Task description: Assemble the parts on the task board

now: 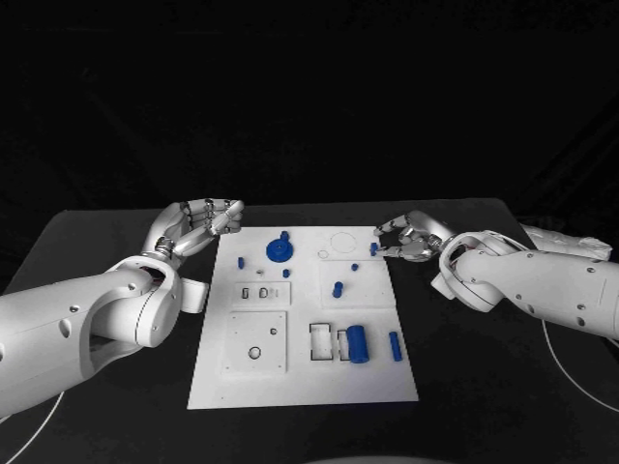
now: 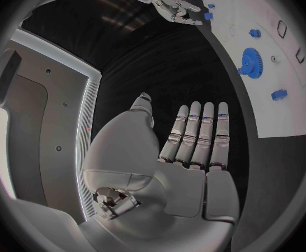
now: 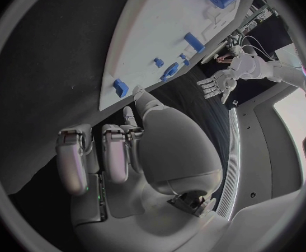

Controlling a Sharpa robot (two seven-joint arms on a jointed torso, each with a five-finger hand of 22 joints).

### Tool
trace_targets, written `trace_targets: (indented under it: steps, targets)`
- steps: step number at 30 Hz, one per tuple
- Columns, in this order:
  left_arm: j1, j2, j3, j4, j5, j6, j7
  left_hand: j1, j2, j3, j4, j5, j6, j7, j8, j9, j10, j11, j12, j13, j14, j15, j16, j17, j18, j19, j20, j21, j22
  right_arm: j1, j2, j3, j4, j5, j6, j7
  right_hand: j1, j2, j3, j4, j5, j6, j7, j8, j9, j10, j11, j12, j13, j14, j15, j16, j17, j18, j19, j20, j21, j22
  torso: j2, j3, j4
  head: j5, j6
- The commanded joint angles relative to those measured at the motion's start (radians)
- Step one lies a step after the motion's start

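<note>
At the board's far right edge: small blue part (image 1: 374,248) on the task board (image 1: 304,387) — just short of the right hand's fingertips
Right hand (image 1: 409,240): nearer, fingers curled, grip unclear
Left hand (image 1: 207,220): off-board, open, holding nothing

Head cam sits high, looks down and forward over the black table (image 1: 114,232), whole task board (image 1: 306,382) in frame, mid range. Left wrist cam sits right behind the left hand (image 2: 188,151), facing along its fingers, board's edge seen obliquely. Right wrist cam likewise behind the right hand (image 3: 135,151), v. close. All three share the board; each wrist cam probably catches the opposite hand too, small and far.
</note>
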Motion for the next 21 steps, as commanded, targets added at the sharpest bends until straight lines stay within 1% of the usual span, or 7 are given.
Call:
trace_targets:
  steps: [1, 3, 6, 11, 15, 19, 21]
  targets:
    - [0.001, -0.001, 0.001, 0.004, -0.007, 0.010, 0.012, 0.002, 0.012, 0.001, -0.003, 0.007, -0.008, 0.028, 0.007, 0.002, -0.008, 0.001, -0.004, 0.001, -0.005, -0.001, -0.003, 0.001, 0.014, -0.007, -0.003, -0.005, -0.001, -0.002, 0.008, 0.000, -0.008, -0.015, 0.024, -0.019, 0.013, 0.001, 0.001, -0.007, 0.007, 0.001, -0.005, -0.002, -0.001, 0.105, -0.005, 0.000, 0.260, 0.106, -0.005, 0.004, 0.263, -0.007, 0.105, -0.006, 0.004, 0.263, 0.000, 0.0004, -0.0007, 0.000, 0.000]
    - [0.001, -0.002, 0.001, 0.004, -0.007, 0.010, 0.012, 0.002, 0.012, 0.001, -0.003, 0.007, -0.008, 0.028, 0.007, 0.002, -0.008, 0.001, -0.004, 0.001, -0.005, -0.001, -0.003, 0.001, 0.014, -0.007, -0.003, -0.005, -0.001, -0.003, 0.011, 0.000, -0.012, -0.015, 0.026, -0.022, 0.014, 0.003, 0.002, -0.007, 0.008, 0.005, -0.003, -0.001, -0.001, 0.105, -0.005, 0.000, 0.260, 0.106, -0.006, 0.004, 0.263, -0.007, 0.105, -0.007, 0.004, 0.263, 0.001, 0.0000, -0.0012, 0.000, -0.001]
    - [0.001, -0.002, 0.001, 0.005, -0.007, 0.010, 0.012, 0.002, 0.012, 0.001, -0.003, 0.007, -0.008, 0.028, 0.007, 0.002, -0.008, 0.001, -0.004, 0.001, -0.005, -0.001, -0.003, 0.001, 0.014, -0.007, -0.003, -0.005, -0.001, -0.003, 0.016, 0.000, -0.015, -0.020, 0.031, -0.032, 0.015, 0.005, 0.002, -0.006, 0.008, 0.009, -0.002, 0.001, -0.001, 0.105, -0.006, 0.000, 0.260, 0.106, -0.006, 0.004, 0.263, -0.007, 0.105, -0.007, 0.004, 0.263, 0.001, -0.0004, 0.0000, -0.001, 0.001]
    - [0.001, -0.003, 0.001, 0.006, -0.007, 0.010, 0.012, 0.002, 0.012, 0.001, -0.003, 0.007, -0.008, 0.028, 0.007, 0.002, -0.008, 0.001, -0.004, 0.001, -0.005, -0.001, -0.003, 0.001, 0.014, -0.007, -0.003, -0.005, -0.001, -0.004, 0.020, 0.000, -0.020, -0.026, 0.038, -0.048, 0.016, 0.007, 0.002, -0.005, 0.006, 0.018, 0.001, 0.003, -0.001, 0.105, -0.006, 0.000, 0.260, 0.106, -0.007, 0.004, 0.263, -0.007, 0.105, -0.008, 0.004, 0.263, 0.001, 0.0000, -0.0002, 0.002, 0.002]
    - [0.001, -0.004, 0.001, 0.006, -0.007, 0.009, 0.012, 0.002, 0.012, 0.001, -0.003, 0.007, -0.008, 0.028, 0.007, 0.002, -0.008, 0.001, -0.004, 0.001, -0.005, -0.001, -0.003, 0.001, 0.014, -0.007, -0.003, -0.005, -0.001, -0.004, 0.022, 0.000, -0.023, -0.028, 0.045, -0.057, 0.017, 0.006, 0.000, -0.005, 0.003, 0.027, 0.004, 0.006, -0.001, 0.105, -0.007, 0.000, 0.260, 0.106, -0.008, 0.004, 0.263, -0.007, 0.105, -0.009, 0.004, 0.263, 0.001, 0.0002, -0.0011, 0.004, 0.001]
    - [0.001, -0.006, 0.001, 0.006, -0.007, 0.009, 0.012, 0.002, 0.012, 0.001, -0.003, 0.007, -0.008, 0.028, 0.007, 0.002, -0.008, 0.001, -0.004, 0.001, -0.005, -0.001, -0.003, 0.001, 0.014, -0.007, -0.003, -0.005, -0.001, -0.004, 0.024, 0.000, -0.025, -0.030, 0.054, -0.063, 0.017, 0.005, -0.001, -0.005, 0.002, 0.030, 0.005, 0.007, -0.001, 0.105, -0.007, 0.000, 0.260, 0.106, -0.008, 0.004, 0.263, -0.007, 0.105, -0.009, 0.004, 0.263, 0.001, 0.0005, -0.0010, 0.006, 0.003]
    - [0.001, -0.007, 0.001, 0.005, -0.007, 0.009, 0.012, 0.003, 0.013, 0.001, -0.003, 0.008, -0.008, 0.028, 0.007, 0.002, -0.008, 0.002, -0.004, 0.001, -0.005, 0.000, -0.003, 0.001, 0.014, -0.007, -0.003, -0.006, -0.002, -0.004, 0.027, 0.000, -0.027, -0.033, 0.059, -0.067, 0.017, 0.005, -0.001, -0.005, 0.002, 0.032, 0.005, 0.007, -0.001, 0.105, -0.007, 0.000, 0.260, 0.106, -0.008, 0.004, 0.263, -0.007, 0.105, -0.010, 0.004, 0.263, 0.000, 0.0007, -0.0013, 0.005, 0.001]
